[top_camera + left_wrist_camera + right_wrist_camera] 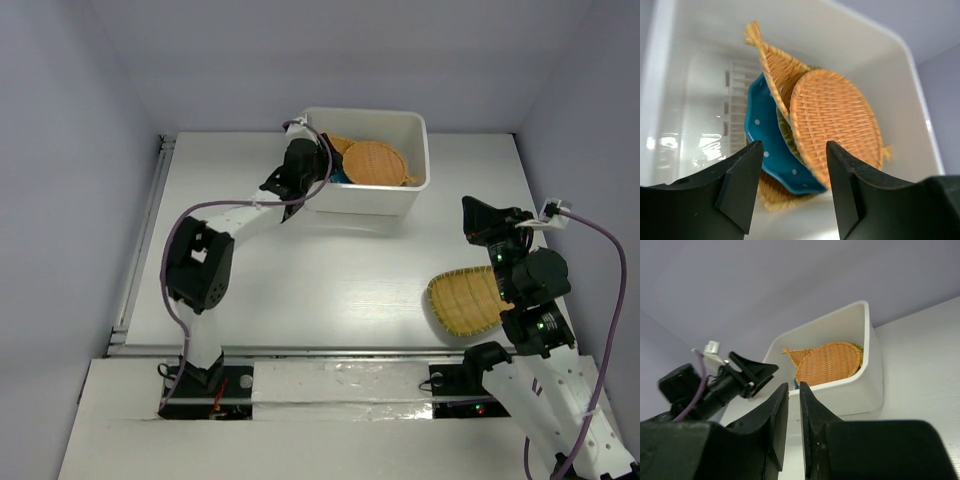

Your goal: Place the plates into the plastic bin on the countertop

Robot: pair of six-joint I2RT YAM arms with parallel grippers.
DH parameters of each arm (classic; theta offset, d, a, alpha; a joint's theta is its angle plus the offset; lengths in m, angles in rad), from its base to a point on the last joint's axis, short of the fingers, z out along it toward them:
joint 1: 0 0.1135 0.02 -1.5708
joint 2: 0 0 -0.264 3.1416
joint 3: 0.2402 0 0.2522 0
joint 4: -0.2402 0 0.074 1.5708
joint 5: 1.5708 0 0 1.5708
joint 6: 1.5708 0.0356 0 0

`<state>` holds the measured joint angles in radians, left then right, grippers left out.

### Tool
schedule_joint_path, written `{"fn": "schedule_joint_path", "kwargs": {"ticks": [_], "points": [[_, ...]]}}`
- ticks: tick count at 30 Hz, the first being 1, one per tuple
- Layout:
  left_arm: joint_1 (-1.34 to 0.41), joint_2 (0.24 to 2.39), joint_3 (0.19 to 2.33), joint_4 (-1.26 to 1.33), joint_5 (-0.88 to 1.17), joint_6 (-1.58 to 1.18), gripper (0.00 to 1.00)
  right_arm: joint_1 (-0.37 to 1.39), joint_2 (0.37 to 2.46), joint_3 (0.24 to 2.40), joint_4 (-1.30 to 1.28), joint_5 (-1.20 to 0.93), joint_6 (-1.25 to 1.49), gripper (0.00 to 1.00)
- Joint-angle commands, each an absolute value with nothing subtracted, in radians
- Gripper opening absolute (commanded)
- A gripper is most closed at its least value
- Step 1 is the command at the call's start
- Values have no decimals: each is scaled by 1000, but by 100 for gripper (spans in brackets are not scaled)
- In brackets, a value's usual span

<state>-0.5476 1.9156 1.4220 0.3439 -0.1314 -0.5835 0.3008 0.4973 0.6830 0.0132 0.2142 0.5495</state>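
Fingers (740, 190) of left gripper (795, 150) gape over plastic bin (370, 200); right gripper (794, 390) seemingly closed

Pale lavender walls (60, 200) close me in from 9 through 12 to 3 o'clock. White board (340, 395), glossy tape (380, 372) on it, along 6 o'clock.

Bin (405, 200) sits top centre. The plates (830, 125) lean stacked across its mid & right, so the only room inside is over the slotted floor, left side of the left wrist view. Left gripper (792, 190) hangs at the bin's left end, jaws apart. Open countertop (330, 270) mid-frame. Oblong plate (460, 300) + right arm (530, 290) block the lower right.
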Motion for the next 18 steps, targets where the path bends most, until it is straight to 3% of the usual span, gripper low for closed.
{"fn": "schedule_joint_path", "kwargs": {"ticks": [1, 5, 9, 10, 12, 18], "points": [[-558, 1691, 1323, 468, -173, -522, 50, 302, 486, 695, 46, 224, 542, 21], [-644, 1461, 1105, 547, -160, -509, 43, 302, 474, 704, 26, 256, 529, 21], [-817, 1379, 950, 565, -190, -499, 17, 302, 449, 699, 29, 258, 529, 8], [-851, 1381, 909, 565, -183, -508, 0, 302, 448, 699, 28, 258, 528, 5], [-948, 1405, 875, 577, -176, -515, 0, 302, 448, 706, 20, 256, 526, 0], [-1087, 1574, 896, 577, -60, -534, 0, 302, 411, 710, 6, 259, 517, 0]]}}
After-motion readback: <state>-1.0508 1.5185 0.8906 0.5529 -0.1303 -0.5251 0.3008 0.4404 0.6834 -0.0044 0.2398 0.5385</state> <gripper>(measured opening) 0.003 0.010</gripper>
